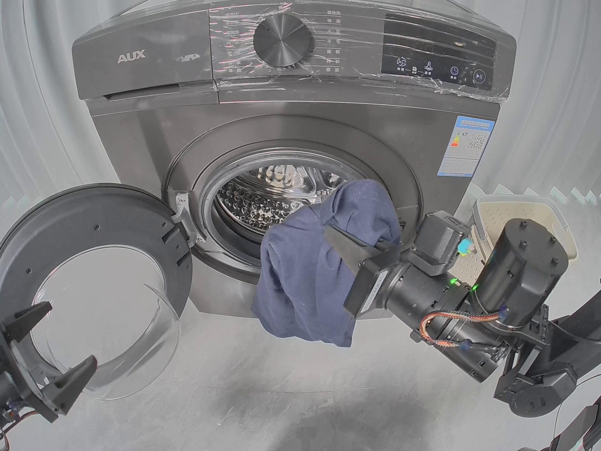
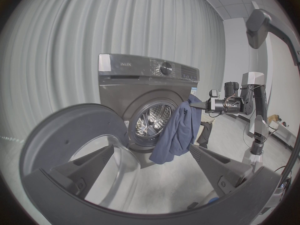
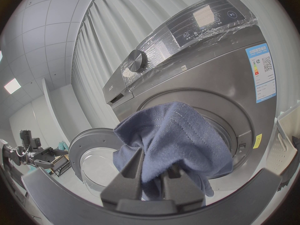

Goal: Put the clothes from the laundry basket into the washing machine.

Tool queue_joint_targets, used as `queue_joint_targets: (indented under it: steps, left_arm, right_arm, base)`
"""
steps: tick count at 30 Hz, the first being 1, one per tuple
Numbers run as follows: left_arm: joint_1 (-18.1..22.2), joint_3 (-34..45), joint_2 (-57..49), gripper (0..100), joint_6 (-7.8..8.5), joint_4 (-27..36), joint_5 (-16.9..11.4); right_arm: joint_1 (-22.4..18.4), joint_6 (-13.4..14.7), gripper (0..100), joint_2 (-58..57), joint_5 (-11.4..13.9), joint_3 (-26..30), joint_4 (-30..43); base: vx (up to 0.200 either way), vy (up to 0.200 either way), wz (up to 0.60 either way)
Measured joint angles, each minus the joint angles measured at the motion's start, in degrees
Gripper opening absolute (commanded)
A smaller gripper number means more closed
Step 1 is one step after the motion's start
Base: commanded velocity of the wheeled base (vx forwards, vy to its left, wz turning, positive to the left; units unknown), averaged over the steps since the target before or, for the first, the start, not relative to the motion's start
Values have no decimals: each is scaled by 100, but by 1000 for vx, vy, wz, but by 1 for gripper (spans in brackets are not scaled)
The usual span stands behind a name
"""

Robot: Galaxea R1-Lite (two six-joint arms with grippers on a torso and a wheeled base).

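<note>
A dark blue garment (image 1: 319, 264) hangs in front of the grey washing machine (image 1: 150, 120), at the right side of its open drum mouth (image 1: 269, 195). My right gripper (image 1: 335, 236) is shut on the garment's upper part; cloth bunches between its fingers (image 3: 132, 175) in the right wrist view, and the garment (image 3: 178, 138) drapes over them. In the left wrist view the garment (image 2: 179, 130) dangles below the right gripper (image 2: 191, 104). My left gripper (image 1: 41, 346) stands open and holds nothing, low at the left in front of the door. The white laundry basket (image 1: 532, 211) sits right of the machine.
The round machine door (image 1: 94, 270) is swung wide open to the left, its glass bowl facing out. Grey floor (image 1: 250, 383) lies in front of the machine. Pale curtains hang behind. A dark cloth (image 2: 206, 133) drapes at the basket in the left wrist view.
</note>
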Motion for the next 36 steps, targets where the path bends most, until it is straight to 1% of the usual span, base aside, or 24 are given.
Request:
queue_joint_targets:
  steps: [5,10,15,19,27,30,34,36]
  left_arm:
    - [-499,55,1167,100,33,-830,-2]
    - [-1165,35,2288,100,27,-1732,105]
    - [-1657,-56,3232,100,13,-2425,180]
    - [-1938,-124,3796,100,0,-2800,213]
    - [-2539,-245,4681,100,-112,-3238,233]
    - [-2817,-265,4891,100,-230,-3334,235]
    - [-3170,-386,5149,100,-583,-3389,236]
    - [-3283,-491,5302,100,-713,-3400,250]
  right_arm:
    - [22,-2,0,184,-9,-90,-149]
    - [33,0,0,315,-17,-129,-226]
    - [38,-2,0,383,-22,-137,-258]
    - [38,0,0,400,-24,-138,-266]
    - [38,0,0,416,-33,-182,-288]
    - [27,-2,0,424,-44,-201,-291]
    - [-11,5,0,462,-55,-278,-301]
    - [-17,5,0,485,-60,-316,-302]
  base:
    - [0,0,0]
    - [0,0,0]
    - [0,0,0]
    - [0,0,0]
    - [0,0,0]
    - [0,0,0]
    - [0,0,0]
    - [0,0,0]
